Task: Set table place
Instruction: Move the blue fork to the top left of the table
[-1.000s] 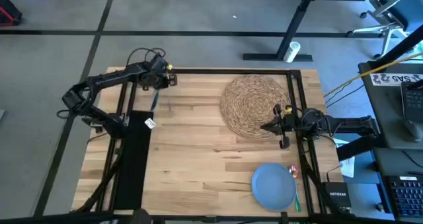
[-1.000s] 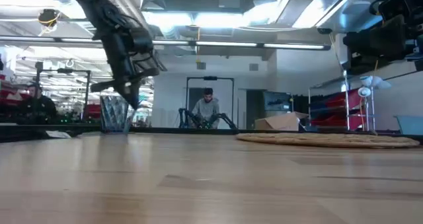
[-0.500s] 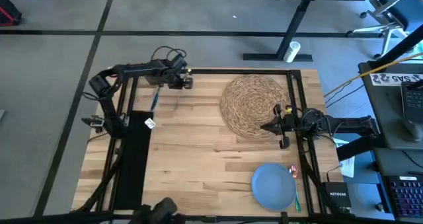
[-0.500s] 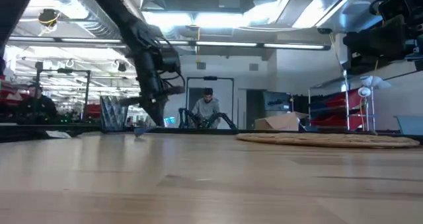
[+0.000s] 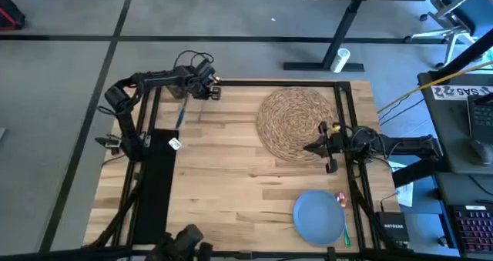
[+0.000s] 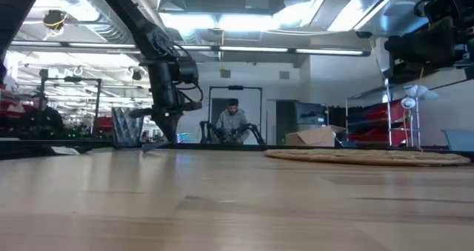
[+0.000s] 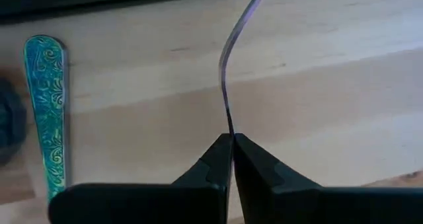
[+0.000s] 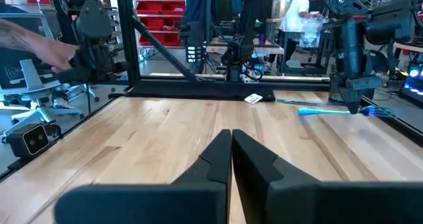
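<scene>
My left gripper (image 5: 209, 92) is at the table's far left and is shut on a thin purplish piece of cutlery (image 7: 229, 85), seen edge-on. A teal patterned piece of cutlery (image 7: 45, 112) lies flat on the wood beside it, also visible in the high view (image 5: 180, 115). The grey glass (image 6: 127, 126) stands near it. The straw placemat (image 5: 296, 123) lies at the far right, the blue plate (image 5: 319, 217) at the near right and the black napkin (image 5: 158, 185) along the left edge. My right gripper (image 5: 324, 148) hangs shut by the placemat's right side, with nothing between its fingers (image 8: 230, 151). My left gripper pinches the thin purplish cutlery near its middle (image 7: 230, 128) between its two fingertips. The fingers point down at the table. The piece runs on past the fingertips along the wood. Whether its far end rests on the table, I cannot tell.
A spoon with a reddish bowl and a green handle lies by the plate's right rim. A white tag (image 5: 174, 144) sits on the napkin's far end. People sit and stand in the room beyond the table. Bare wood (image 5: 231, 176) spans the table's middle.
My left gripper has moved a little toward the table's right and far edges. It has also come down from well above the wood to just over it. The teal cutlery, the placemat and the plate have stayed put.
</scene>
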Motion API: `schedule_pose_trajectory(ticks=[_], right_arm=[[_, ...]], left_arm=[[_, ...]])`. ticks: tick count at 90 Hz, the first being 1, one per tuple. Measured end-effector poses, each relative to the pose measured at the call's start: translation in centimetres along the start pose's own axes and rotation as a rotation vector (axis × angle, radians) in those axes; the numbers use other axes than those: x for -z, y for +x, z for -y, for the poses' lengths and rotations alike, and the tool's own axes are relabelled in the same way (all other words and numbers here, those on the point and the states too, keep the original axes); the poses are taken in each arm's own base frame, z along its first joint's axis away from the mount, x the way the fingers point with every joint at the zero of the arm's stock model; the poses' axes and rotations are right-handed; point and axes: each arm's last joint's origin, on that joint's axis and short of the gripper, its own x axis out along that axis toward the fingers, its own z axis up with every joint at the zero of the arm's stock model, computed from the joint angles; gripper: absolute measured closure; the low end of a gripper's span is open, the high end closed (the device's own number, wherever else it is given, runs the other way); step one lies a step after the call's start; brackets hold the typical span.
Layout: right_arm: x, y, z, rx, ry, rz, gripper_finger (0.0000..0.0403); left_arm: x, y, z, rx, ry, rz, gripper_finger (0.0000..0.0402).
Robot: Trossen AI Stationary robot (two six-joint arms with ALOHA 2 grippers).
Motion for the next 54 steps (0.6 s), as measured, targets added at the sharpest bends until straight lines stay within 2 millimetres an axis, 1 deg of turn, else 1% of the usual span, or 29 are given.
schedule_pose_trajectory(ticks=[22,54], right_arm=[[0.00,0.00,0.00,0.000,0.000,0.000,0.0402],[0.00,0.00,0.00,0.000,0.000,0.000,0.0402]], left_arm=[[0.01,-0.01,0.02,0.003,0.000,-0.002,0.0401],[0.22,-0.05,0.31,0.005,0.060,-0.004,0.0401]])
